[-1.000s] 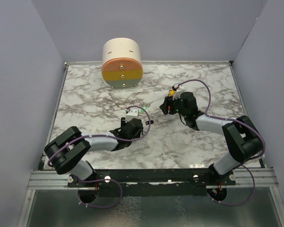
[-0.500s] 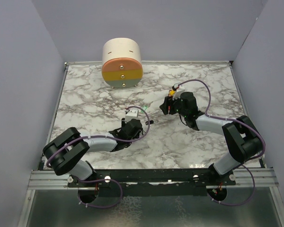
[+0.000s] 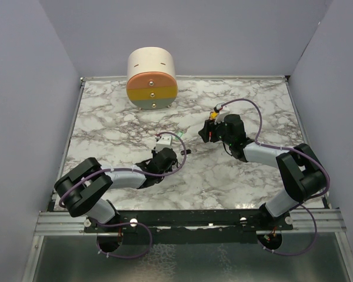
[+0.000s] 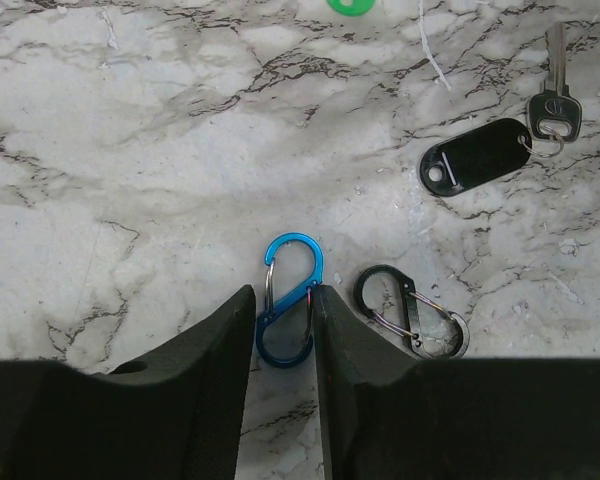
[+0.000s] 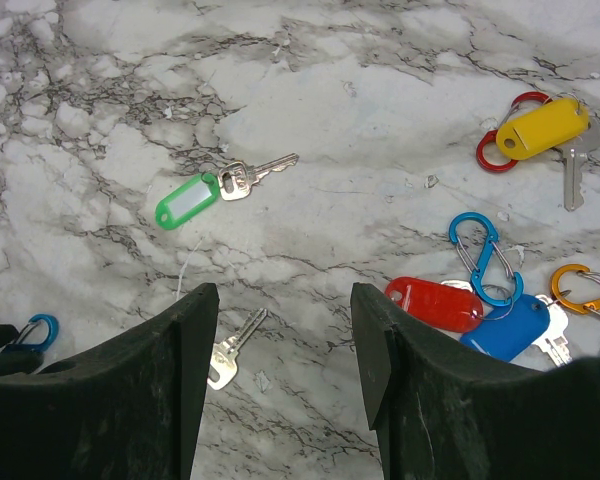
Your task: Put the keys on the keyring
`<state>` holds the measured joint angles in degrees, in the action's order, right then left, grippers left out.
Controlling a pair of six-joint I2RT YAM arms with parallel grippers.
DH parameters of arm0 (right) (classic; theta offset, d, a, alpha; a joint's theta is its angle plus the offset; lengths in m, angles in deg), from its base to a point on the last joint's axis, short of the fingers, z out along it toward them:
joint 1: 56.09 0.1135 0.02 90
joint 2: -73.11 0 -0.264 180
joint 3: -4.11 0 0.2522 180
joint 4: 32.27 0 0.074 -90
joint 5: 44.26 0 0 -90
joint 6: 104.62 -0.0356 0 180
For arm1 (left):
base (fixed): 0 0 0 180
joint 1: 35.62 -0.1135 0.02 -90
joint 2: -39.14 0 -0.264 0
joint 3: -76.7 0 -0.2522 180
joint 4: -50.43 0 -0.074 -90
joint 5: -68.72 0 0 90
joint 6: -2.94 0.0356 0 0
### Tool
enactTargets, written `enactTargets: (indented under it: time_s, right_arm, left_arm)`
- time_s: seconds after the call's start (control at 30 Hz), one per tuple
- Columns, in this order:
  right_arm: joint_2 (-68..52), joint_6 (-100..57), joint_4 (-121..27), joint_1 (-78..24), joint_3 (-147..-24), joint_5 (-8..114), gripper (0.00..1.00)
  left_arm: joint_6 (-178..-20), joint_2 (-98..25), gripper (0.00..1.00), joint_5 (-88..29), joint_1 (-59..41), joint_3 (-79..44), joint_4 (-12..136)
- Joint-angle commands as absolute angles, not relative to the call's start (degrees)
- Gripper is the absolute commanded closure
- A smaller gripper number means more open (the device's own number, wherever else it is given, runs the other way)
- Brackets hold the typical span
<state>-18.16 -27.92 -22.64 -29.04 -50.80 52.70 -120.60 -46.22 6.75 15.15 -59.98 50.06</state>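
Observation:
My left gripper [image 4: 283, 295] sits low on the marble with its fingers pressed to both sides of a blue carabiner keyring [image 4: 290, 262], which lies flat. Beside it lies a black carabiner [image 4: 410, 310]. In the right wrist view I see the keys: a green-tagged one [image 5: 187, 200], a yellow-tagged one [image 5: 540, 128], and a red tag [image 5: 435, 303] and a blue tag [image 5: 510, 327] close together. My right gripper [image 5: 285, 340] hovers open above bare marble, holding nothing. A bare metal key [image 5: 232, 348] lies by its left finger.
A black-tagged key [image 4: 477, 165] lies to the upper right in the left wrist view. Another blue carabiner [image 5: 485, 258] and an orange one [image 5: 585, 290] lie among the tags. A round drawer unit [image 3: 152, 79] stands at the back of the table [image 3: 106, 129].
The left gripper's fingers have narrowed in around the blue carabiner. The right arm has not moved.

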Motion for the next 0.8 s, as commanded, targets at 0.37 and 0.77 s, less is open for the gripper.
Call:
enactTargets:
  time_s: [0.37, 0.77]
  right_arm:
    - [-16.94, -27.46, -22.39, -28.59, -50.87, 53.64, 0.44]
    - [-16.76, -27.47, -22.39, -28.58, -50.78, 53.65, 0.44]
  left_arm:
    - [-121.34, -48.08, 1.00, 2.42, 15.55, -61.19, 54.41]
    - [-121.49, -47.97, 0.57, 2.75, 15.54, -61.07, 54.95]
